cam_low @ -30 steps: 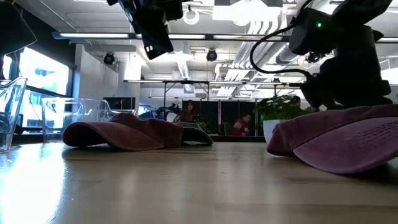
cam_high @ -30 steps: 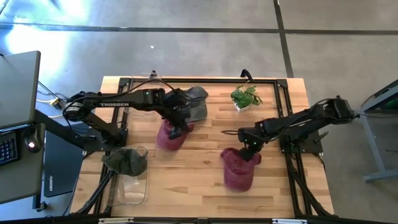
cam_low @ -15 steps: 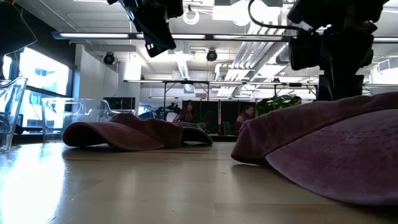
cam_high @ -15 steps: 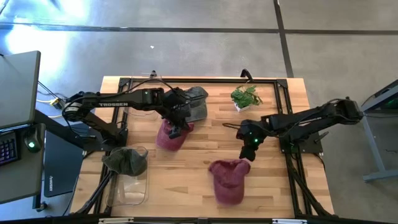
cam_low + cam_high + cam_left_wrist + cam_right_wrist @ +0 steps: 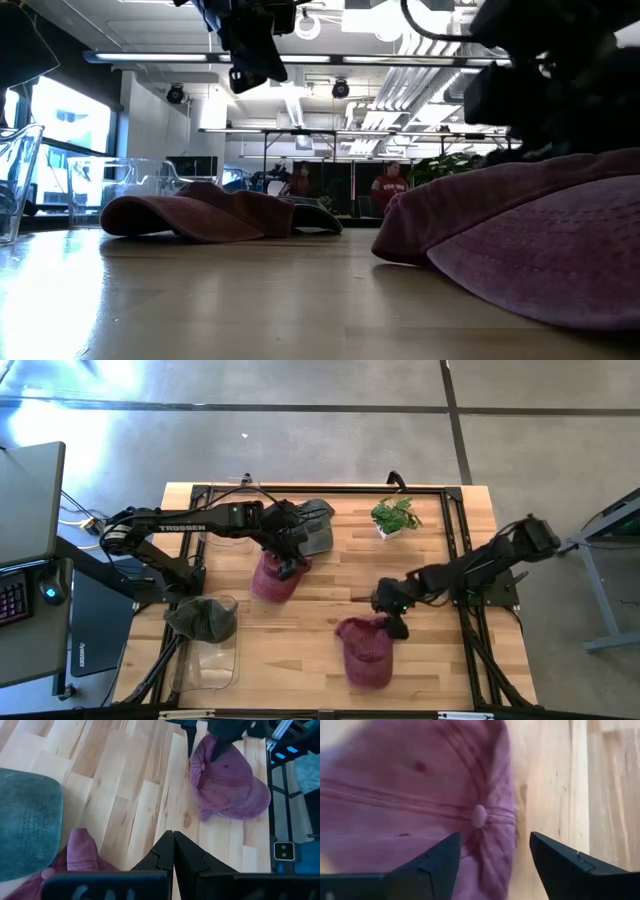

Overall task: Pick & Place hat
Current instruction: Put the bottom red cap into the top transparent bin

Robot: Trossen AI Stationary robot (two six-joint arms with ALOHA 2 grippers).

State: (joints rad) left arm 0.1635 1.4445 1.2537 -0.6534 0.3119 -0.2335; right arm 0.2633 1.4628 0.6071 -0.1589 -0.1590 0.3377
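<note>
One maroon cap (image 5: 366, 652) lies flat on the table near its near edge, filling the right of the low view (image 5: 540, 250). My right gripper (image 5: 392, 622) hovers over its far end, open. In the right wrist view (image 5: 495, 855) its fingers stand on either side of the crown's button (image 5: 479, 815). A second maroon cap (image 5: 270, 580) lies left of centre, its far edge against a grey-green cap (image 5: 318, 525). My left gripper (image 5: 288, 567) hangs shut above that cap, well clear of it in the low view (image 5: 250, 50).
A small potted plant (image 5: 395, 516) stands near the far edge. At the table's near left a clear container (image 5: 215, 660) has a dark green cap (image 5: 203, 617) on it. Bare wood lies between the two maroon caps. People (image 5: 385, 190) show in the room behind.
My right gripper has let go of the maroon cap it held up; the cap has dropped flat on the table, nearer the near edge. The gripper drew back toward the far edge, then came down over the cap's crown again. The left arm has barely moved.
</note>
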